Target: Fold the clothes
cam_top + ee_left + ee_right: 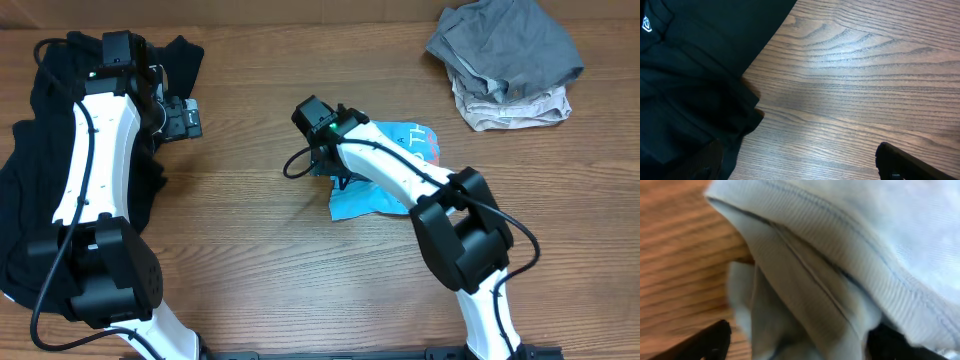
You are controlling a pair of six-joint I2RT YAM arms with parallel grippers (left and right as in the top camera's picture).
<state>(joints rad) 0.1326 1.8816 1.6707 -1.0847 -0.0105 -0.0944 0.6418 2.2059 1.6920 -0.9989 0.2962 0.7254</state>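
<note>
Straddling crumpled sky-blue cloth T-shirt (365,204), right pincer (805,342) gapes wide.
Left pincer (802,162) wide beside black cloth shirt (25,200); grey-beige pile (505,45) well apart.

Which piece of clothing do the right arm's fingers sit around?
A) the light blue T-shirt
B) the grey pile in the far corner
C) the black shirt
A: the right arm's fingers flank folds of the light blue T-shirt, well away from the black shirt and the grey pile.
</note>
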